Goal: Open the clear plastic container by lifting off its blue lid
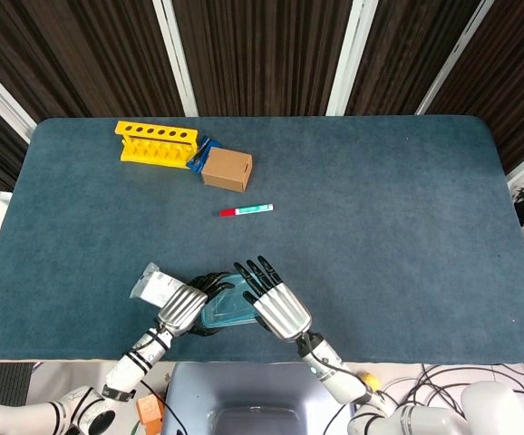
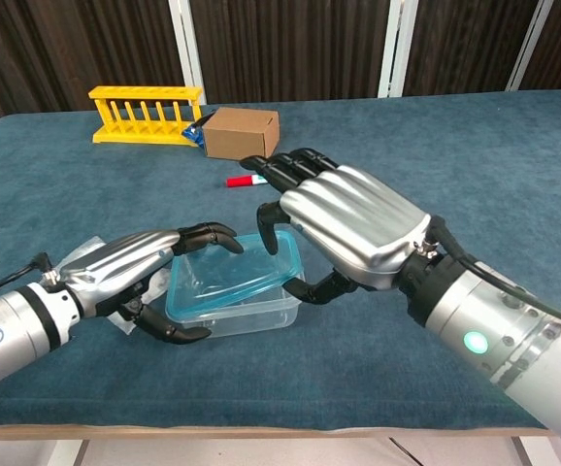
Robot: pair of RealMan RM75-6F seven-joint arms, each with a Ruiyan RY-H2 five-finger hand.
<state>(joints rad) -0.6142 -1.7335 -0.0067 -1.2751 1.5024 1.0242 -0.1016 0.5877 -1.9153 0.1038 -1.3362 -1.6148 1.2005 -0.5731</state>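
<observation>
A: Where does the clear plastic container [image 2: 230, 309] sit?

B: At the near edge of the blue-covered desk [image 1: 380, 236], between the two robot hands. Its blue lid [image 2: 232, 274] is tilted — the right side stands above the rim, the left side is still down on the container.

A: And the hands themselves?

B: The right robot hand [image 2: 344, 225] grasps the raised right edge of the lid, thumb under it, dark fingers [image 2: 282, 173] stretched over the top. The left robot hand [image 2: 130, 267] grips the container's left end, its fingertips curled over the lid's far-left corner and its thumb against the near wall. From overhead both hands [image 1: 278, 304] [image 1: 179, 306] crowd the container [image 1: 226, 308], hiding only its edges.

A: Any writing to read?

B: A white packet [image 1: 153, 283] with a printed label lies just beside the left hand — the print is too small to make out. The brown cardboard box [image 1: 227, 169] shows no legible marking, and the red-and-green marker pen [image 1: 246, 210] lies alone mid-desk. A yellow tube rack [image 1: 156, 145] stands at the far left, a small blue item [image 1: 198, 150] wedged between it and the box.
</observation>
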